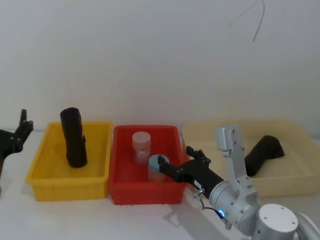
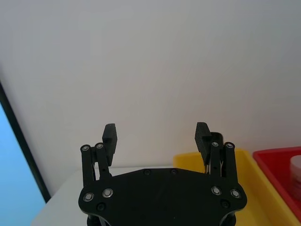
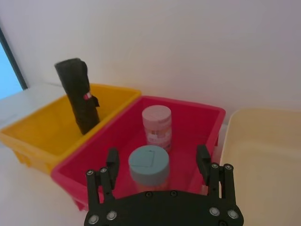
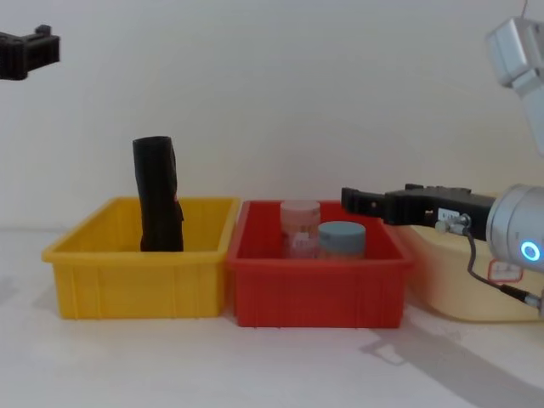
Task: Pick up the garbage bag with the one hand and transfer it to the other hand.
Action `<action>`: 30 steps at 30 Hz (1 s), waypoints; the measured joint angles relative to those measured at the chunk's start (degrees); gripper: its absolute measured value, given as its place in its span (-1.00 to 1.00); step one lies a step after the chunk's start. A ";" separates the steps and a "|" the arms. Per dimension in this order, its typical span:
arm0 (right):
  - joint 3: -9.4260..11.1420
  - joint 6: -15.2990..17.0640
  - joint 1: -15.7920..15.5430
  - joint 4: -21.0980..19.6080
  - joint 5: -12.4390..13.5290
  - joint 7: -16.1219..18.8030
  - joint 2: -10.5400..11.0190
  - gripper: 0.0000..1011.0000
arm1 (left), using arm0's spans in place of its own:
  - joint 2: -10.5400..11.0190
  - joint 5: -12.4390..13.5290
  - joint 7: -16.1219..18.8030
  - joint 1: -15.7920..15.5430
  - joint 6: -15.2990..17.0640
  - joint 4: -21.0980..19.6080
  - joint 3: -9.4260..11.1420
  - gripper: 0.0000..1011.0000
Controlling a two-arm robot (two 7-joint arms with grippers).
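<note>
Over the red bin (image 1: 145, 192), the right gripper (image 3: 157, 155) hovers with jaws wide open and empty, like the left gripper (image 2: 156, 128) high at far left.

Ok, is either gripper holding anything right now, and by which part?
Nothing is held. The left gripper is open in the air left of the yellow bin; the right gripper is open over the red bin.

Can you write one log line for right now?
left gripper open, raised left | right gripper open over red bin | garbage bag in beige bin
</note>
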 joint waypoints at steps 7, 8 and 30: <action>-0.37 -0.95 2.13 4.20 -0.62 0.30 -0.05 0.98 | 0.10 0.55 0.89 0.72 0.24 -0.70 -0.80 0.98; -0.43 -1.06 2.34 4.56 -0.73 0.37 -0.07 0.98 | 0.11 0.66 1.03 0.83 0.27 -0.84 -0.91 0.98; -2.85 -1.84 7.64 13.28 -3.16 1.76 -2.30 0.98 | 0.23 1.22 1.96 1.54 0.49 -1.56 -1.71 0.98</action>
